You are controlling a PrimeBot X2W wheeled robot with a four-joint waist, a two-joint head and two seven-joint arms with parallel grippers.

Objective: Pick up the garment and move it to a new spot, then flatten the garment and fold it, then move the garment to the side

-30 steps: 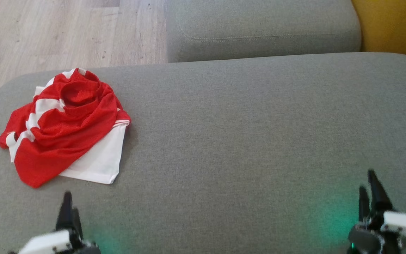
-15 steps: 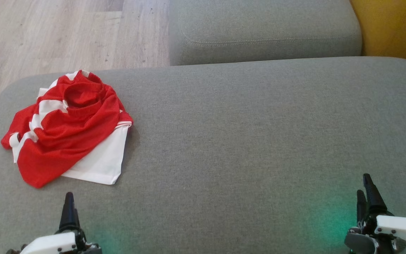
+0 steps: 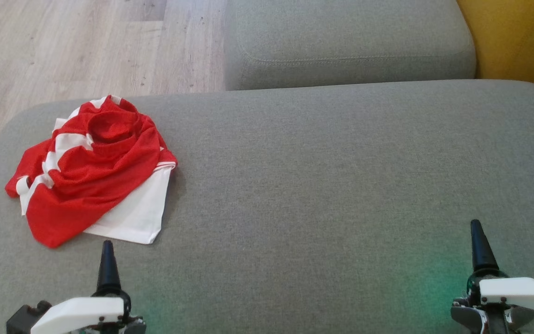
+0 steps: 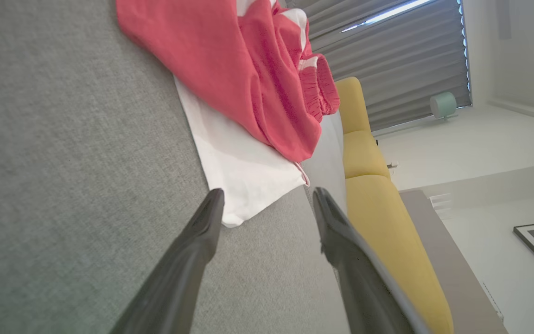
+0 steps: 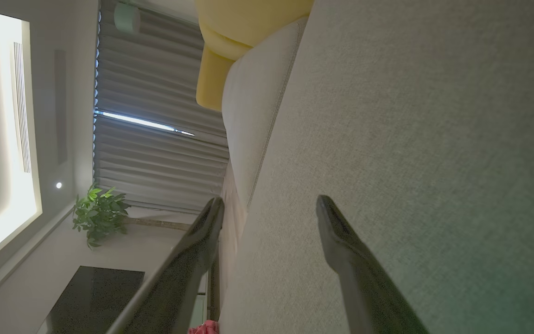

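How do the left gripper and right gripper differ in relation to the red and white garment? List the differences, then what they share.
The left gripper sits just short of the white corner of the garment; the right gripper is far off to the other side. The left gripper points at cloth; the right gripper points along bare grey cushion. Both are open and hold nothing.

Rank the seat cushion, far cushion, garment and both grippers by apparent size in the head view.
1. seat cushion
2. far cushion
3. garment
4. left gripper and right gripper: alike, both cut off by the bottom edge, so unranked.
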